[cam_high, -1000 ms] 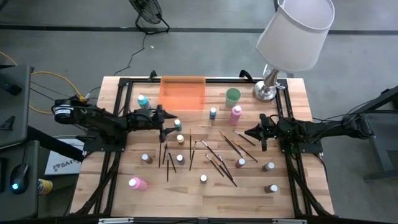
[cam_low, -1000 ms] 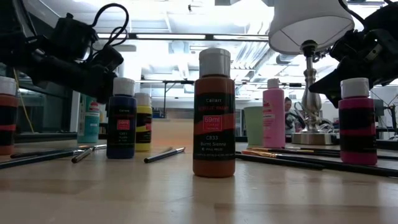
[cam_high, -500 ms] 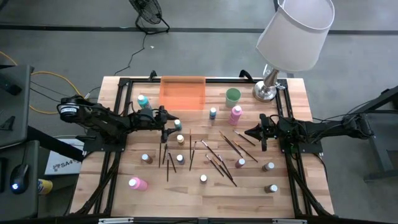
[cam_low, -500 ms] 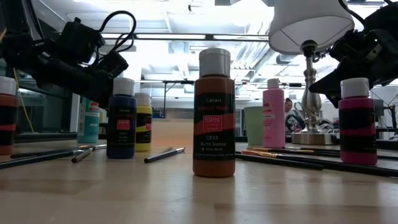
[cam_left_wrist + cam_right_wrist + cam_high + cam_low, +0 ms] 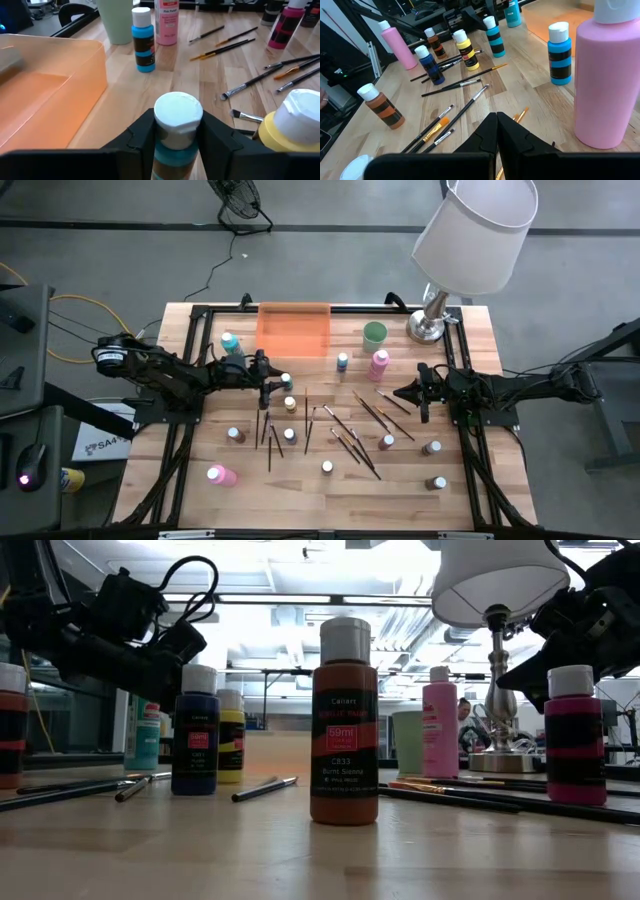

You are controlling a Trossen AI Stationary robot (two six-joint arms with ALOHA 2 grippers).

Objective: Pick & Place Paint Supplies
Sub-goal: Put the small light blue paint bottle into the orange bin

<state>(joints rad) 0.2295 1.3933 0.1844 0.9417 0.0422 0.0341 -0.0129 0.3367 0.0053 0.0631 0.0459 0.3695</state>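
Small white-capped paint bottles and thin brushes (image 5: 345, 430) stand and lie across the wooden table. My left gripper (image 5: 268, 376) reaches level from the table's left, shut on a teal bottle (image 5: 286, 380) that stands upright next to a yellow bottle (image 5: 290, 403). The low view hides this bottle behind the yellow bottle (image 5: 230, 735) and a dark blue bottle (image 5: 195, 730). My right gripper (image 5: 413, 394) hovers shut and empty at the table's right, near a tall pink bottle (image 5: 605, 75). My left gripper pinches the teal bottle just below its white cap (image 5: 177, 114), one finger (image 5: 142, 137) on each side. The fingers come in level from the table's left. The bottle stands upright between them; its base is hidden below the fingers.
A translucent orange tray (image 5: 294, 328) sits at the far edge, with a pale green cup (image 5: 375, 333) and a lamp base (image 5: 428, 328) to its right. Another teal bottle (image 5: 230, 342) stands left of the tray. A black frame (image 5: 190, 380) borders the table.
My left gripper has edged slightly toward the table's right edge and drawn its fingers in about the teal bottle's neck. The bottle has stayed where it stood.
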